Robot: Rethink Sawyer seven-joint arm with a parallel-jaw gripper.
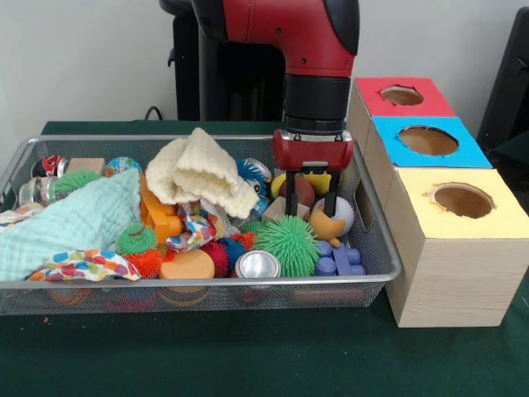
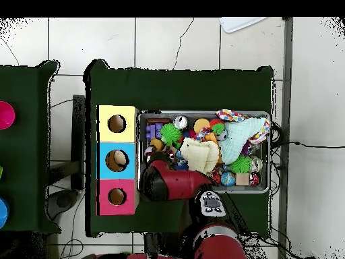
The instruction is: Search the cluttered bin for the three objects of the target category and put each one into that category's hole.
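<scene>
Silver wire-mesh bin (image 1: 376, 236), long axis across the green bench (image 1: 248, 356); crowded throughout. Gripper (image 1: 310, 207) lowered at its box-side end, black fingers (image 1: 291, 203) spread open among toys. Red-surround round hole (image 1: 402, 95) unobstructed.

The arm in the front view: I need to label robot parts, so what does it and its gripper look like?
The arm has a glossy red shell with black joint sections and a black cylindrical wrist. The gripper has a red boxy body with a pale label strip and two slim black fingers.
</scene>
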